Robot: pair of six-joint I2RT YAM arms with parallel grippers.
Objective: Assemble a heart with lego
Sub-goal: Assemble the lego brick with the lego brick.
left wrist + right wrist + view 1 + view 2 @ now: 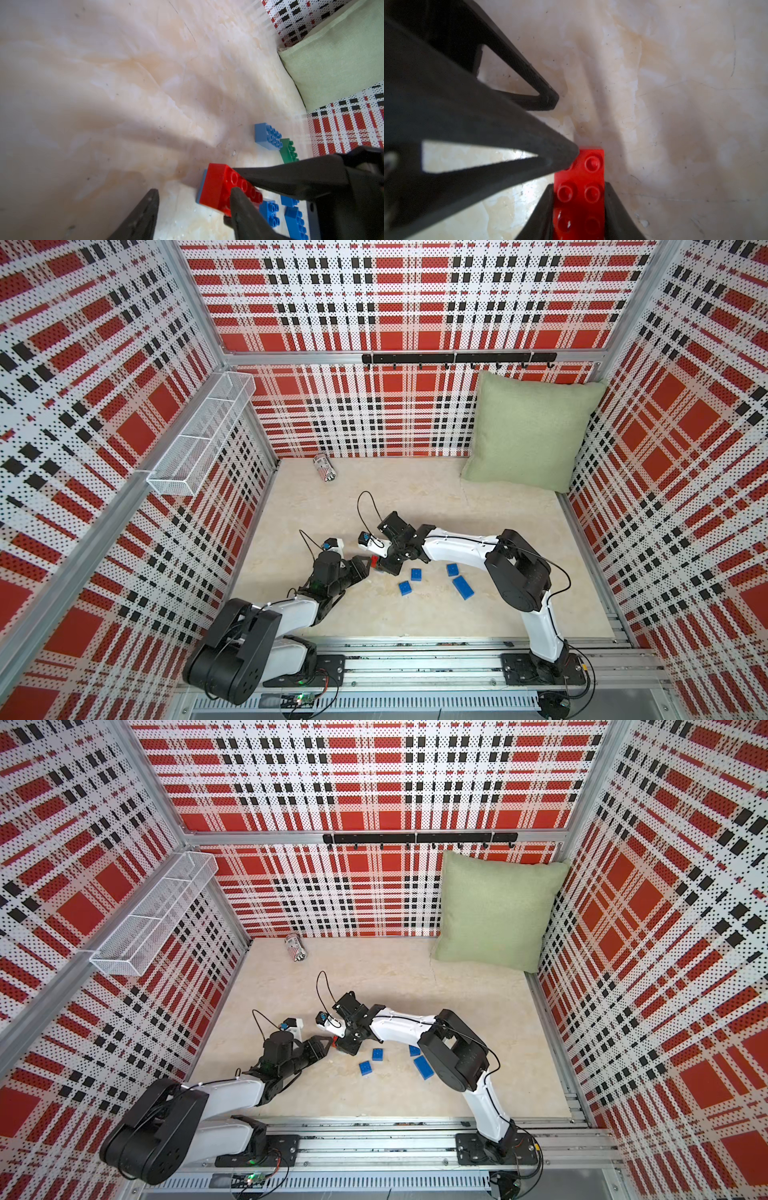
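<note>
In both top views the arms meet mid-counter (415,497). The left pincer (368,566) and right pincer (381,568) are nose to nose over a sliver of red brick (375,561), and from here it cannot be told whether either one grips. Four loose blue bricks (377,1054) lie just beside the right pincer. A striped can (325,467) lies on its side by the back wall (its print is too small to read).

The left wrist view adds what the arms hide. The red brick (216,187) seems to sit on a paler blue brick (201,187). Beyond it, a green brick (288,151) touches a further blue brick (267,135). The left pincer (194,190) is spread, with one fingertip (239,199) on the red studs.

The right wrist view settles the grip. The right pincer (579,199) pinches the red brick (580,176) by its long sides, and the left pincer (564,127) touches the brick's free end with one tip.
</note>
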